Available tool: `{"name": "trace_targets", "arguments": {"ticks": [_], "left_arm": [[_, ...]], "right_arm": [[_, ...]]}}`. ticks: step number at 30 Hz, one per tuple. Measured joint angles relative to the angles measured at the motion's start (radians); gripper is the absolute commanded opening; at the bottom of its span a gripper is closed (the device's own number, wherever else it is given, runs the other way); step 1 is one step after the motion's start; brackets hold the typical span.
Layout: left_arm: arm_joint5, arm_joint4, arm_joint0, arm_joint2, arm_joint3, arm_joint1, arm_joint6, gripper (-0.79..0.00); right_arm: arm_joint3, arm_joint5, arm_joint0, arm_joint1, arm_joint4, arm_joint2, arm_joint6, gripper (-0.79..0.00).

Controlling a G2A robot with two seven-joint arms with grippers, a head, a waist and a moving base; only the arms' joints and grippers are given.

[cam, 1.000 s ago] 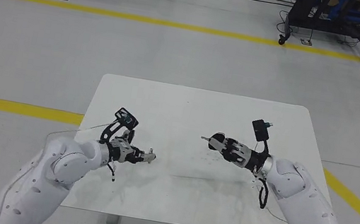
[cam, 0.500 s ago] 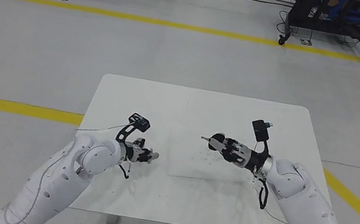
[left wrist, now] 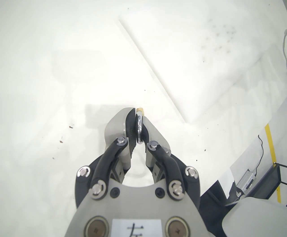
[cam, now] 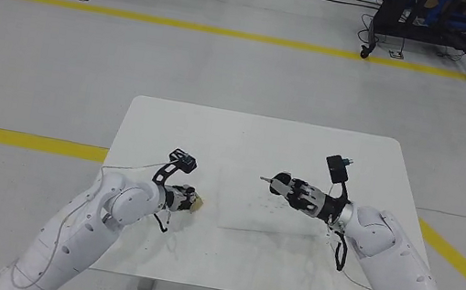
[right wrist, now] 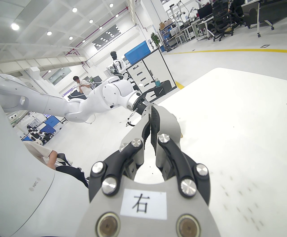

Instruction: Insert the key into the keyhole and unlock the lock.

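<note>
White workshop table (cam: 307, 148). Fingers of our left gripper (left wrist: 136, 115) pinch the lock (left wrist: 139, 126); our right gripper (right wrist: 152, 119) clamps the key (cam: 263, 179), jutting past its fingertips. Insertion, we judge, is not yet done.

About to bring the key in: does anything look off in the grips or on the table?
Nothing damaged or spilled. The left gripper pinches the small brass lock by its silver shackle, so little of the body shows past the pads. Small dark specks dot the white table.
</note>
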Motion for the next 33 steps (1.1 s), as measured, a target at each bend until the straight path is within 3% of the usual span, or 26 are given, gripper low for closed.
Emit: {"name": "trace_targets", "arguments": {"ticks": [9, 15, 25, 28, 33], "left_arm": [[0.009, 0.064, 0.015, 0.001, -0.027, 0.001, 0.025, -0.785], [-0.032, -0.002, 0.037, -0.040, -0.047, 0.003, 0.098, -0.785], [-0.041, -0.019, 0.043, -0.043, -0.048, 0.003, 0.098, -0.785], [-0.075, -0.134, 0.043, -0.071, -0.011, -0.005, 0.109, -0.785], [-0.156, -0.586, -0.020, -0.097, 0.139, -0.031, 0.112, -0.785]], "right_arm": [[0.000, 0.000, 0.000, 0.000, 0.000, 0.000, 0.000, -0.785], [0.000, 0.000, 0.000, 0.000, 0.000, 0.000, 0.000, -0.785], [0.000, 0.000, 0.000, 0.000, 0.000, 0.000, 0.000, -0.785], [0.000, 0.000, 0.000, 0.000, 0.000, 0.000, -0.001, -0.785], [-0.035, 0.051, -0.008, -0.014, -0.023, -0.003, -0.085, -0.785]]}}
